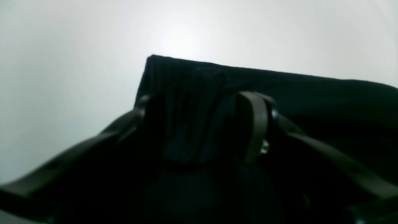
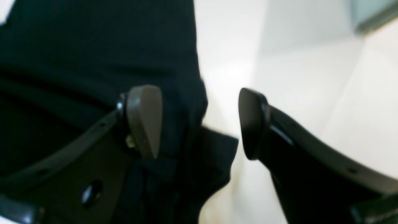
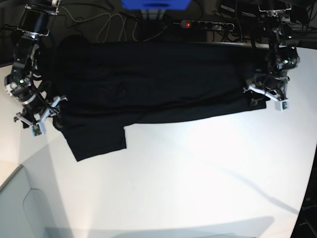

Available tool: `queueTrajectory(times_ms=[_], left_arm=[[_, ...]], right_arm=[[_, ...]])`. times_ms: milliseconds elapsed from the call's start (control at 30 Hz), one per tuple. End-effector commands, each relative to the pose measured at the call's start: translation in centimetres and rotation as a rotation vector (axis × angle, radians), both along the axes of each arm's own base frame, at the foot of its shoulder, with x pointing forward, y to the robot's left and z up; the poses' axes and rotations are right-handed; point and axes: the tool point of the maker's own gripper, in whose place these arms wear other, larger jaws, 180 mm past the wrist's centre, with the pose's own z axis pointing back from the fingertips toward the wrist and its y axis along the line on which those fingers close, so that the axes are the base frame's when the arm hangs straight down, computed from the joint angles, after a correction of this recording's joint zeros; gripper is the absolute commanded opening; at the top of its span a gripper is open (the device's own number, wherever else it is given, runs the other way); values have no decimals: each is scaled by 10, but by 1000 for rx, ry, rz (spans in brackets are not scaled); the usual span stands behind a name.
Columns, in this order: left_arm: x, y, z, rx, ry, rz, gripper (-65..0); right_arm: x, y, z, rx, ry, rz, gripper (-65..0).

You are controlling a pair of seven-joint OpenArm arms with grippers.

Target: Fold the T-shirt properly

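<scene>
Base view: large plain black cloth T-shirt (image 3: 148, 82) lies spread, no print legible; left gripper (image 1: 202, 124) is part open over its corner, right gripper (image 2: 199, 124) gapes apart.

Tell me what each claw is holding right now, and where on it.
The left claw holds nothing, part open over a corner of the T-shirt. The right claw holds nothing: it stands open at the shirt's edge, one finger above the cloth.

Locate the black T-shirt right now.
In the base view the large black cloth T-shirt lies spread across the far half of the white table, spanning between the right gripper at image left and the left gripper at image right.
</scene>
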Motion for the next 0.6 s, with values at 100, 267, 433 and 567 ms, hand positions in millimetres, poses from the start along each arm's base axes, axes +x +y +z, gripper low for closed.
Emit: queueTrajectory(times_ms=[100,267,433,567], left_arm=[[19,7,21,21,-75,6,-316],[30,1,24,-1,-100,14,-316],[31,-1,11,-33,-76,36,-316],[30,2,2,-45,-55,54,-359]], right_arm=[[12,-3,20,-24,-36,18,-271],[14,-4,20,-26,-30,16,-271],[20,-4,24,-27,-44,16,-271],[20,-3,25,-27,-45,17,-271]])
